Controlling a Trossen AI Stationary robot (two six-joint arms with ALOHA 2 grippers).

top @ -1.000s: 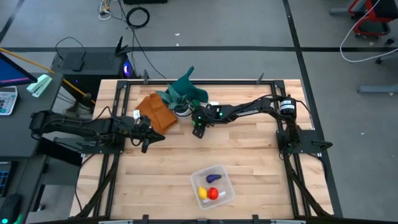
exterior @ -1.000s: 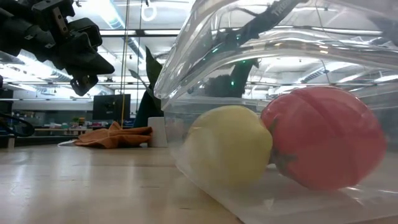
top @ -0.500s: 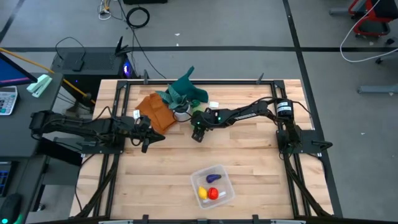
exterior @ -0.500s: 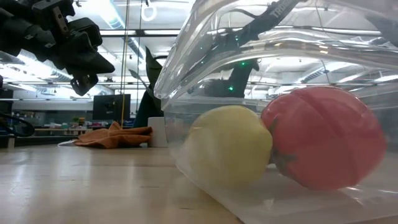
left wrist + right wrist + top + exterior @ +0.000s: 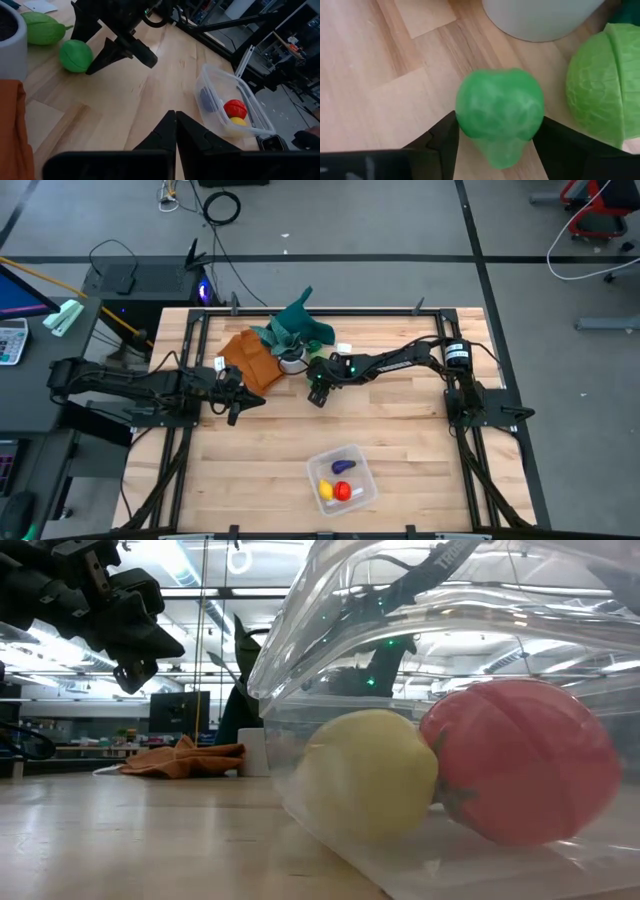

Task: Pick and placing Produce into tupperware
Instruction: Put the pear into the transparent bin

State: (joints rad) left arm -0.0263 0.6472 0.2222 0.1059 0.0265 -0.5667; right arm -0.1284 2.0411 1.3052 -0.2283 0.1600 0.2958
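A small round green piece of produce (image 5: 500, 110) sits on the table beside the white pot (image 5: 540, 17), with my right gripper (image 5: 497, 142) around it. A larger, leafy green piece (image 5: 605, 85) lies next to it. The clear tupperware (image 5: 342, 478) stands near the front edge and holds the yellow (image 5: 325, 489), red (image 5: 343, 491) and purple (image 5: 344, 466) pieces. My left gripper (image 5: 175, 122) hovers shut over the table's left side, touching nothing. My right gripper has the round green piece between its two fingers, one finger (image 5: 445, 137) at each of its opposite sides (image 5: 462, 112). The fingers slant down from the table's right side. The piece rests on the table.
An orange-brown cloth (image 5: 252, 360) lies left of the white pot with teal leaves (image 5: 295, 330) at the table's back. Bare wood stretches between the pot and the tupperware. A black frame (image 5: 190, 340) borders the table.
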